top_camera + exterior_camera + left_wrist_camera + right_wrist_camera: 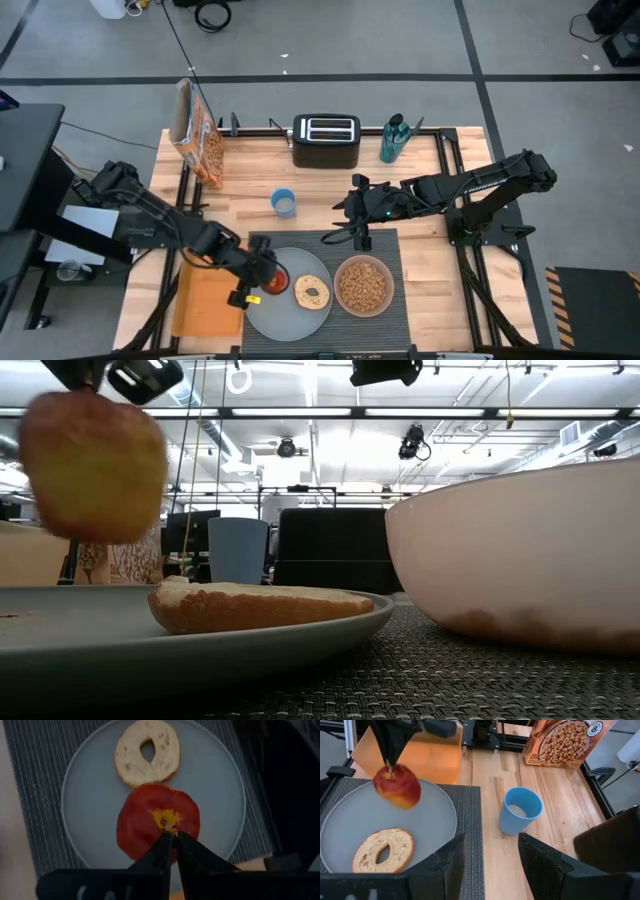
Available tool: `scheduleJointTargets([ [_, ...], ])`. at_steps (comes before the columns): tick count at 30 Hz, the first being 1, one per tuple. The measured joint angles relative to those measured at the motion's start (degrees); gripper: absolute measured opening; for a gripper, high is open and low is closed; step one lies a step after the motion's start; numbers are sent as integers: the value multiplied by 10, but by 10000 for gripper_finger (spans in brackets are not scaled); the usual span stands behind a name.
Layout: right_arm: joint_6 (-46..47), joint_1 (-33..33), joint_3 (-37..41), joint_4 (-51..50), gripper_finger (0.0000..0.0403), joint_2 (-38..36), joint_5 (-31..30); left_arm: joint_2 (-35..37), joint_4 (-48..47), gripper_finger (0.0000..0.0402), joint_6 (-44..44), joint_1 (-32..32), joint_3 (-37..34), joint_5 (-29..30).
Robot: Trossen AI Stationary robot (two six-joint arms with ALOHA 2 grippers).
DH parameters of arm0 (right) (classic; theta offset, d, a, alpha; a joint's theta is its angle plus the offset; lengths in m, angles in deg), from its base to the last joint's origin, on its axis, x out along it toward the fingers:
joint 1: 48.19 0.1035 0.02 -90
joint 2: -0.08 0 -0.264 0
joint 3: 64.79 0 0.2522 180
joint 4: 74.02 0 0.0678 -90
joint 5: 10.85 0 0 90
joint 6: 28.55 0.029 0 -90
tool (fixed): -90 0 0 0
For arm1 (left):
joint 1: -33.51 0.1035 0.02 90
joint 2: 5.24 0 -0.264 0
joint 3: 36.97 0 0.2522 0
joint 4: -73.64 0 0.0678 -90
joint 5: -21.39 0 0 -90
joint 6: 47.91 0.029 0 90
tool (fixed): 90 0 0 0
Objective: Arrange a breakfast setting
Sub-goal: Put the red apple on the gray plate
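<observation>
The apple [397,785] hangs by its stem from the left hand [171,836], whose fingers are pinched narrow on that stem. It is in the air above the plate [262,312], clear of it, as the low view and the right wrist view both show. Directly below the hand, then, and beside the bagel [312,291], which lies flat on the same plate. The bowl [364,285] of cereal sits just beside the plate on the placemat [393,318]. The move in hand looks like a straight lowering onto bare plate, keeping off the bagel. The right hand [487,851] waits with fingers partly apart over the surface near the mat's far edge. The cereal box [197,130] stands well off at the far left.
</observation>
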Motion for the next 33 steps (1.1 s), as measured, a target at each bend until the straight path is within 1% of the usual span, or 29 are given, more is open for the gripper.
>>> scheduleJointTargets([
  [6,3,0,0,-1,187,0,0,0,75,24,0,2,-41,-4],
  [12,5,0,0,-3,187,0,0,-4,87,24,0,-3,-49,5],
  [17,13,0,0,-13,187,0,0,-35,100,24,-4,-6,-49,-4],
  [21,18,1,0,-19,187,0,2,-67,88,24,6,-7,-49,-28],
  [25,19,1,0,-20,187,0,4,-83,85,25,10,-6,-49,-45],
  [28,19,1,0,-20,187,0,4,-82,73,25,15,-5,-47,-60],
  [33,19,1,0,-20,187,0,4,-77,26,25,23,-5,-16,-56],
])
